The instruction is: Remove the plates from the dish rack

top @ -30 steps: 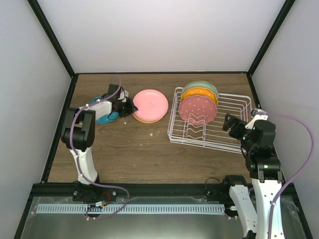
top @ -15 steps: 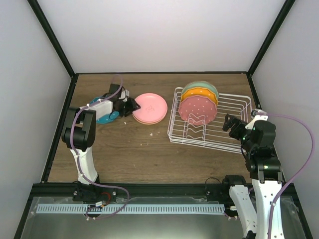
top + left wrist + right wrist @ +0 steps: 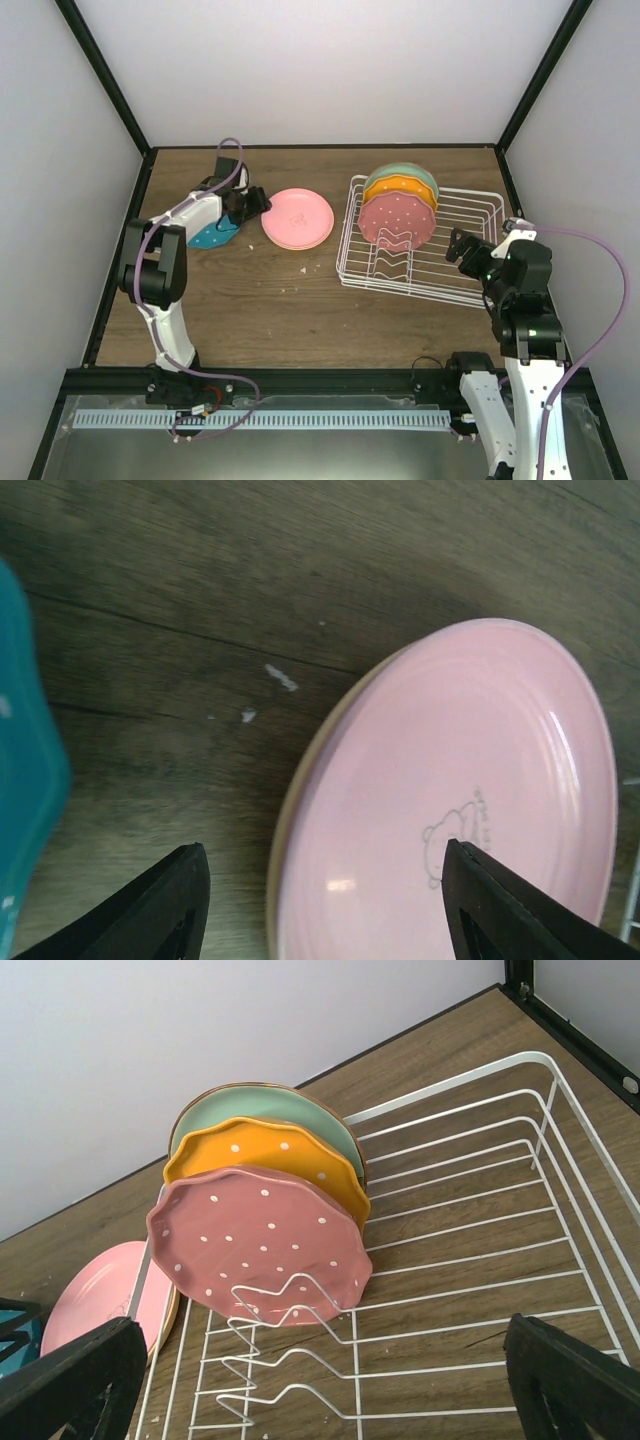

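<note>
Here, left jaws spread at pink plate point(image 3: 297, 218) edge, teal plate point(image 3: 212, 238) beside.

Soft, even light from above, bright throughout, with faint shadows. A small glare spot sits on the pink plate point(image 3: 450, 810), and the teal plate point(image 3: 25, 780) blurs at the left wrist view's edge
</note>
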